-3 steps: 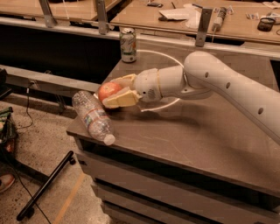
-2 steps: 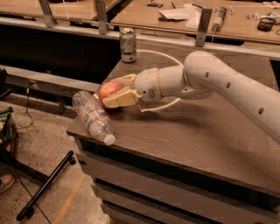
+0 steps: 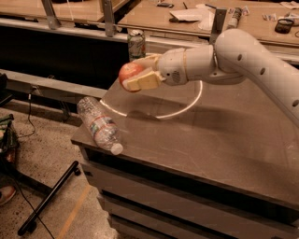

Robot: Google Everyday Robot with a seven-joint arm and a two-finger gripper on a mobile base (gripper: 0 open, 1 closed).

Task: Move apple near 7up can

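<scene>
The apple, round and red-orange, is held between the cream fingers of my gripper, lifted above the left part of the dark table. The gripper is shut on the apple and reaches in from the right on a white arm. The 7up can, green and white with a silver top, stands upright at the table's far left edge, just behind and slightly right of the apple.
A clear plastic bottle lies on its side at the table's front left corner. Wooden benches with papers and small items stand behind. A black stand leg and cables lie on the floor to the left.
My gripper has lifted the apple off the table surface and carried it up and toward the can.
</scene>
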